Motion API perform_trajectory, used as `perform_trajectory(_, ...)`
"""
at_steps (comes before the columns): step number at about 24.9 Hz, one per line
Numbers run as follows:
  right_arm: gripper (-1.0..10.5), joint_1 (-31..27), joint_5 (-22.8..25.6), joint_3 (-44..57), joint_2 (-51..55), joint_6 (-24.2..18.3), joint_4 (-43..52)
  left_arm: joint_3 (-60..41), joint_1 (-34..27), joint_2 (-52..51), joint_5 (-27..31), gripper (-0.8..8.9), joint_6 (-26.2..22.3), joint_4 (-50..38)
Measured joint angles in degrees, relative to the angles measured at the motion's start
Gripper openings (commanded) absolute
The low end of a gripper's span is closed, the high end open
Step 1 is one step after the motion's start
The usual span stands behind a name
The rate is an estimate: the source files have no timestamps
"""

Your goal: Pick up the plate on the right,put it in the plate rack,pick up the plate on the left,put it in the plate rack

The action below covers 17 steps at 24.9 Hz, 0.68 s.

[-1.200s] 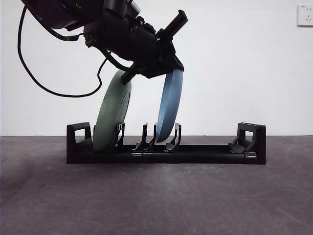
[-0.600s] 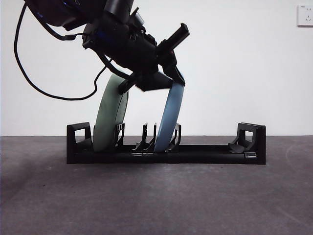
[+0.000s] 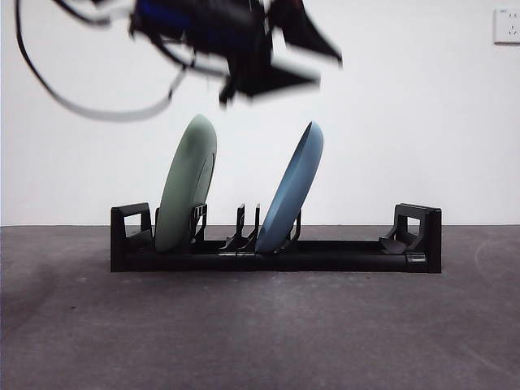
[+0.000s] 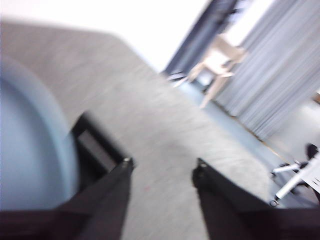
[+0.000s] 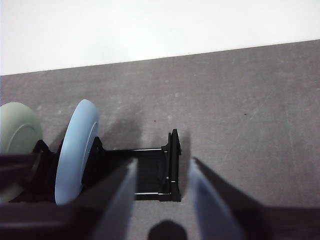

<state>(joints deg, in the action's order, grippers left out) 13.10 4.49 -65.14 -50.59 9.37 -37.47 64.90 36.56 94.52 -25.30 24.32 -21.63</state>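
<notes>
Both plates, green plate (image 3: 187, 185) and blue plate (image 3: 292, 188), stand in the plate rack (image 3: 276, 253); our left pincer (image 4: 162, 167) hangs empty and spread; we judge only retreat remains.

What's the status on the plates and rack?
Left hand open, empty, above the rack. Right hand open, idle. Blue plate and green plate both standing in plate rack. Nothing in the way.

The long black plastic plate rack (image 3: 276, 252) has a slight sheen. The smooth matt blue round plate (image 3: 291, 188) and pale green round plate (image 3: 187, 183) look glazed. The dark grey tabletop (image 3: 260, 333) is matt, finely grained.
</notes>
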Motion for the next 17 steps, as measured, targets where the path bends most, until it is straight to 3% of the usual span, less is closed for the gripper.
perform_trajectory(5,-0.1,0.00,-4.09,0.00,-0.02,-0.55,-0.24,0.02,0.48,-10.99,4.26,-0.07,-9.16,10.43)
perform_trajectory(10,-0.1,0.07,-7.08,0.02,-0.20,-2.80,-0.39,0.02,0.92,-23.96,19.63,-0.08,-23.50,27.96)
perform_trajectory(14,-0.1,0.07,-6.99,1.01,-0.11,-3.74,-0.20,0.02,-0.22,-31.76,27.17,-0.08,-29.42,37.31)
perform_trajectory(17,-0.1,0.07,-5.35,4.24,0.50,-4.15,1.14,-0.24,-4.07,-36.35,27.74,-0.08,-31.69,42.73)
